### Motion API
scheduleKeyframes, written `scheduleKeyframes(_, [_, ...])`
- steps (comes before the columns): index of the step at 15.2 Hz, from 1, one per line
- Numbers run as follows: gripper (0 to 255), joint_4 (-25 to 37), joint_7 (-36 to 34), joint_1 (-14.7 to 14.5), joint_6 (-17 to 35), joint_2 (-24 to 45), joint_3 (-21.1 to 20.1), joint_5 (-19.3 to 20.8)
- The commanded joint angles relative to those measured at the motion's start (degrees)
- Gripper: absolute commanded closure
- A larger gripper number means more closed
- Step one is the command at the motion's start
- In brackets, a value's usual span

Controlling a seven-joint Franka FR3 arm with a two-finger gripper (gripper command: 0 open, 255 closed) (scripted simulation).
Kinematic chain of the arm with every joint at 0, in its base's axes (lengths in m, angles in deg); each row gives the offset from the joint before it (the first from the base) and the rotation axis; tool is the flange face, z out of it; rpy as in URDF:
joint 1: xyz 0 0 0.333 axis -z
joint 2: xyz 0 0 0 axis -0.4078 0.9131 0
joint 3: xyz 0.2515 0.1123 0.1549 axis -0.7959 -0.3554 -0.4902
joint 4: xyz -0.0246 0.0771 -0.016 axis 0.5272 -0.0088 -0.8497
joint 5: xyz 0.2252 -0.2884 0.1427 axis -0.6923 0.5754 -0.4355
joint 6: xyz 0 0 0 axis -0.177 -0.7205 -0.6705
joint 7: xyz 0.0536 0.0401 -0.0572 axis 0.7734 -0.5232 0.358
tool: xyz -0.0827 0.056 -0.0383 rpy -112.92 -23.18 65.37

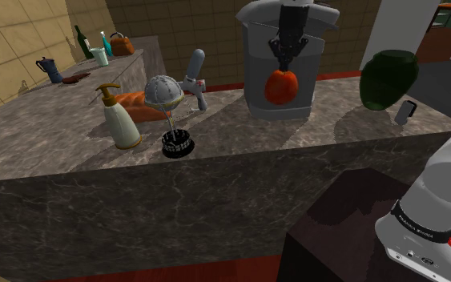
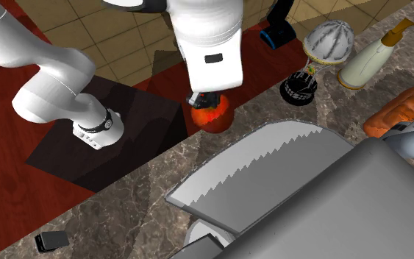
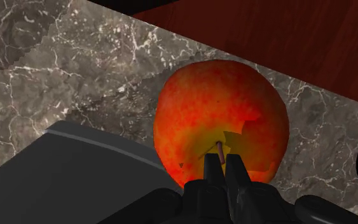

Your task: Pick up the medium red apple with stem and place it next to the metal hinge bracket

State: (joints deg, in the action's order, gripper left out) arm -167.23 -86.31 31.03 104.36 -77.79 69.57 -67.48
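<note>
The gripper is clamped on the top of the apple, its two fingers pinched close together on either side of the stem. The apple, red with orange-yellow patches, hangs straight below the gripper, clear of the marble counter. In the second exterior view the gripper and apple are over the counter's edge nearest the stand. A big grey appliance stands just behind the gripper, and in the wrist view its dark grey corner lies beside the fingers. The small dark bracket sits on the counter well apart from the gripper, towards the shoulder view's right, just past a dark green vase. On the gripper's other side, further off, stand a domed wire piece on a black base and a cream soap bottle.
</note>
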Motion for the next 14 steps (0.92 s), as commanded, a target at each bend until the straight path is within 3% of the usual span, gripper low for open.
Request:
scheduleKeyframes(1, [255, -3.08, 2.66, 0.8, -0.35, -3.19, 1.77, 0.04])
scheduleKeyframes(14, [255, -13.56, 18.67, 6.38, -4.46, -16.56, 14.13, 5.1])
